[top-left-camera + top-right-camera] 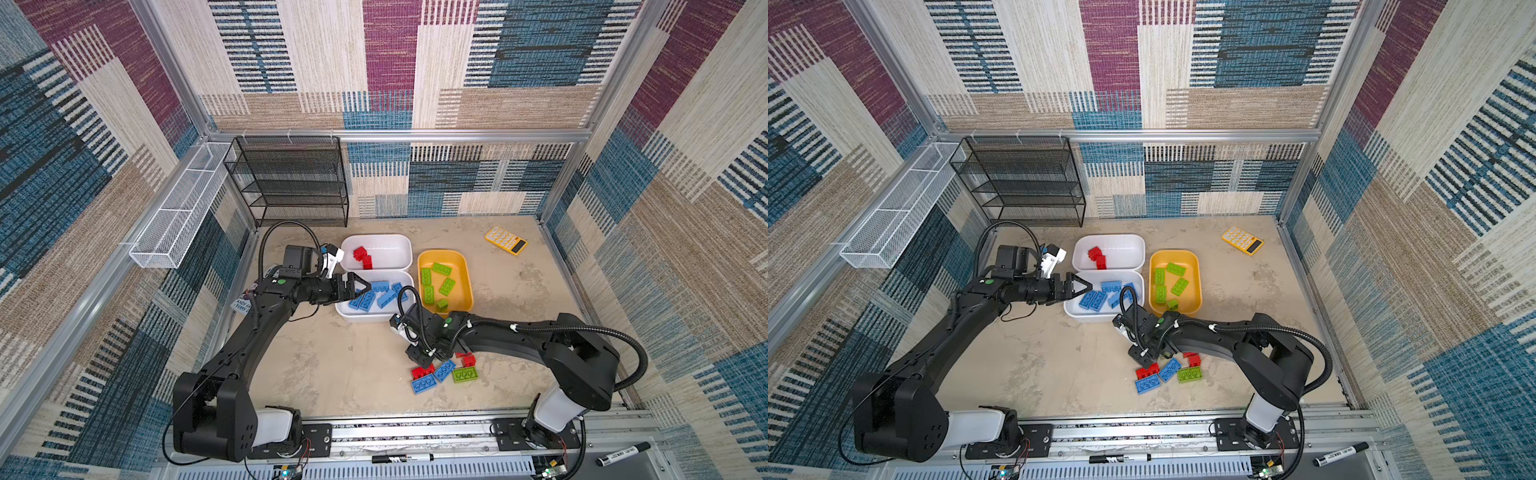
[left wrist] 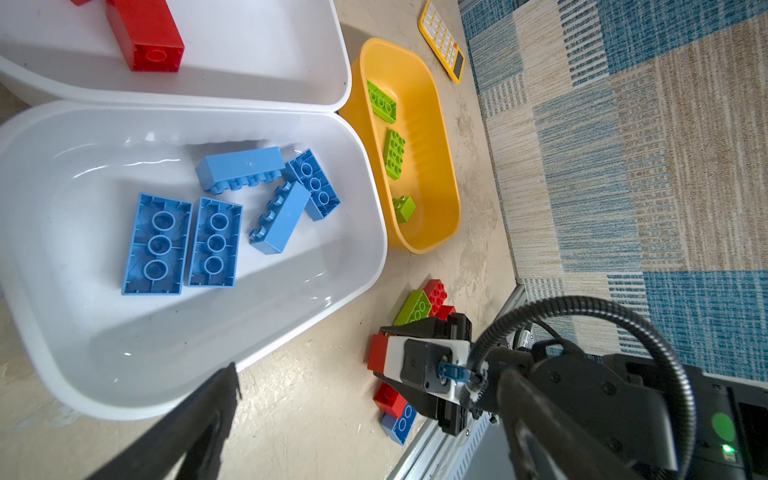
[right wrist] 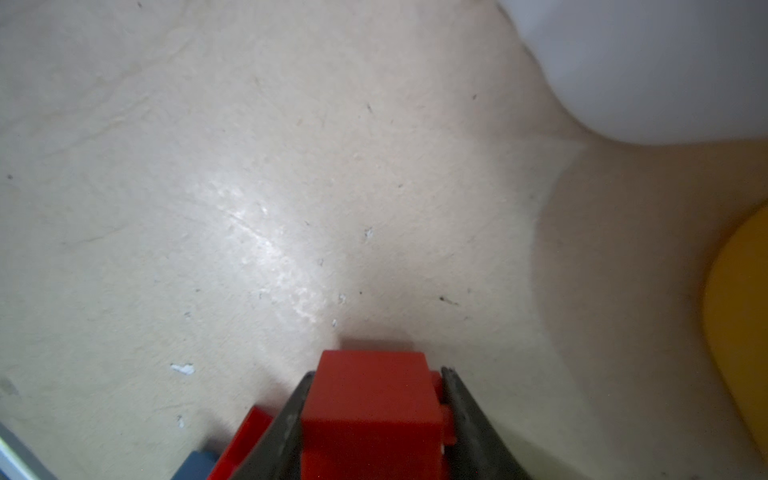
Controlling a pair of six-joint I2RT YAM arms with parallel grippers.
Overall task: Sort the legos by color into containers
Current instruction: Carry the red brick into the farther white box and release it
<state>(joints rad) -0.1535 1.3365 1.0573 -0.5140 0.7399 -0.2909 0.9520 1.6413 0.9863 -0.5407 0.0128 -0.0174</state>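
Observation:
My right gripper point(image 3: 374, 376) is shut on a red lego point(image 3: 370, 407) low on the table, with another red lego point(image 3: 245, 436) beside it. In both top views its wrist hides that brick. Loose legos lie around it: red point(image 1: 423, 370), blue point(image 1: 444, 369), blue point(image 1: 424, 384), green point(image 1: 464, 374). My left gripper point(image 1: 361, 286) hangs open and empty over the near white container point(image 1: 374, 318), which holds several blue legos point(image 2: 158, 245). The far white container point(image 1: 392, 251) holds red legos point(image 1: 362, 255). The yellow container point(image 1: 464, 270) holds green legos point(image 1: 440, 269).
A yellow calculator point(image 1: 505, 240) lies at the back right. A black mesh rack point(image 1: 291, 183) stands at the back left, with a white wire basket point(image 1: 178, 212) on the left wall. Two markers point(image 1: 403, 458) point(image 1: 623, 454) rest by the front rail.

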